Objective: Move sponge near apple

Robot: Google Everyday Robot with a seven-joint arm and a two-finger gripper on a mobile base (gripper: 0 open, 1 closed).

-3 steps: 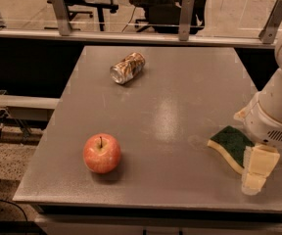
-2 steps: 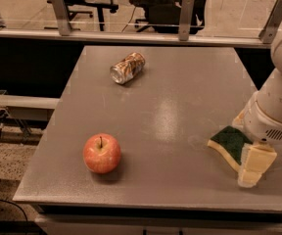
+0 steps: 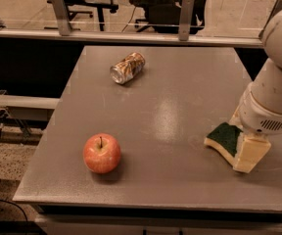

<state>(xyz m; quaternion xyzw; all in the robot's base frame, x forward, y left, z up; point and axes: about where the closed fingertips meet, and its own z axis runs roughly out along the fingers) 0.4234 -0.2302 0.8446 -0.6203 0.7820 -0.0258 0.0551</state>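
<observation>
Gripper (image 3: 248, 155) is hanging low over the right side of the table (image 3: 180, 106), touching the right end of the sponge (image 3: 223, 140); whether it is gripping cannot be told from this view. Sponge is lying green side up near the front-right corner. Apple (image 3: 102, 153) is sitting stem up at front left, well apart from the sponge. 1 crushed can (image 3: 127, 67) is lying on its side toward the back.

Cannot see the right end of the sponge (image 3: 223, 135), covered by the gripper (image 3: 249, 154) down at the right front of the table (image 3: 180, 92). Cannot tell whether it rests flat there. Loses the arm (image 3: 274, 89) past the right edge. Cannot read the print on the can (image 3: 127, 67).
</observation>
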